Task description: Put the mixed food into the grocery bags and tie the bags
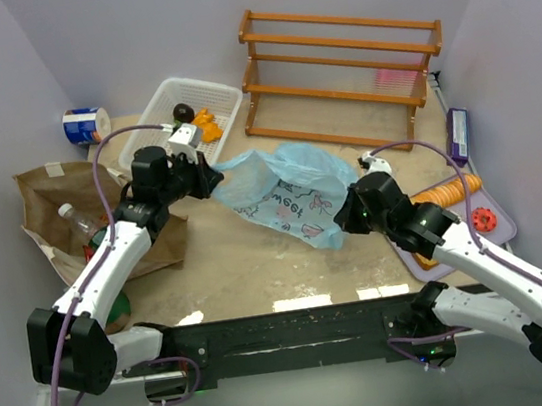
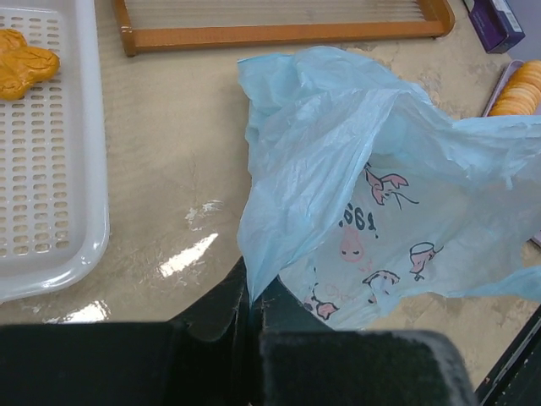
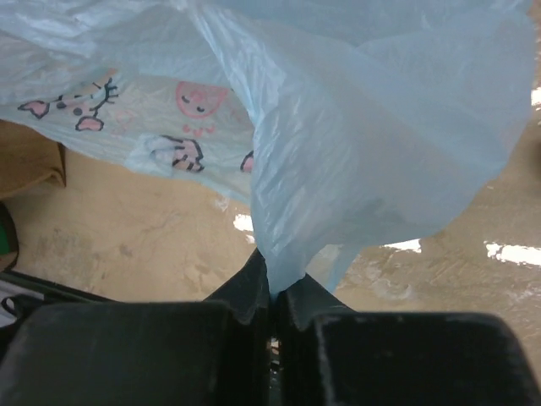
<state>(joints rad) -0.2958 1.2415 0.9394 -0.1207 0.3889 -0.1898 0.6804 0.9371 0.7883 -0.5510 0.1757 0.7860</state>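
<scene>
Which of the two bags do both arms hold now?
The light blue plastic bag: left fingers and right fingers are shut on its edges. The brown paper bag lies aside, ungripped.

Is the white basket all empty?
No, the white basket has an orange toy food and a dark round toy lying in it.

Plastic bag (image 1: pixel 285 193) pinched in my black fingers (image 3: pixel 245 296): pale blue, pink-and-black cartoon print. Paper bag (image 1: pixel 43 200) left: brown. Basket (image 1: pixel 150 114) far left: white mesh. Rack (image 1: pixel 337 22) far: orange-brown wood.
</scene>
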